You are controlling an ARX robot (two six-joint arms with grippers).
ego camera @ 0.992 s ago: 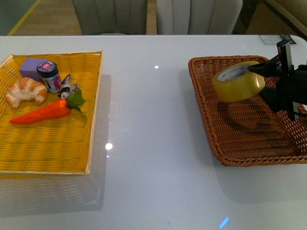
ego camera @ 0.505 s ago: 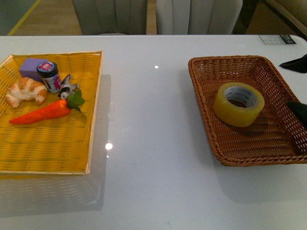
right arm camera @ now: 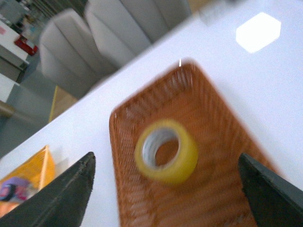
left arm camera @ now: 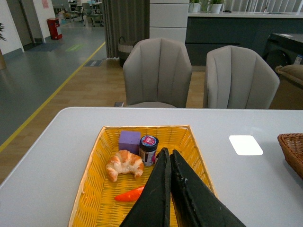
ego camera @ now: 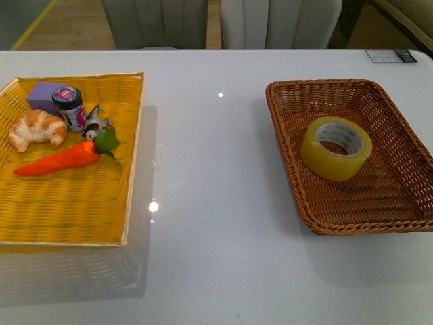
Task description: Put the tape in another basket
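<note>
The yellowish tape roll (ego camera: 336, 147) lies flat inside the dark brown wicker basket (ego camera: 291, 135) at the table's right. It also shows, blurred, in the right wrist view (right arm camera: 166, 151), inside the same basket (right arm camera: 215, 189). My right gripper (right arm camera: 165, 182) is open wide and empty, well above the tape, its fingers apart on either side. My left gripper (left arm camera: 168, 153) is shut and empty, held up short of the yellow tray (left arm camera: 94, 189). Neither gripper shows in the front view.
The flat yellow woven tray (ego camera: 74, 210) at the left holds a croissant (ego camera: 37, 128), an orange carrot (ego camera: 64, 158), a purple block (ego camera: 46, 93), a small jar (ego camera: 69, 107) and a small figure. White table between the baskets. Grey chairs (ego camera: 270, 20) stand beyond the far edge.
A few seconds ago my right gripper held the tape above the brown basket. The tape now rests in the basket, and the gripper has let go and drawn back out of the front view.
</note>
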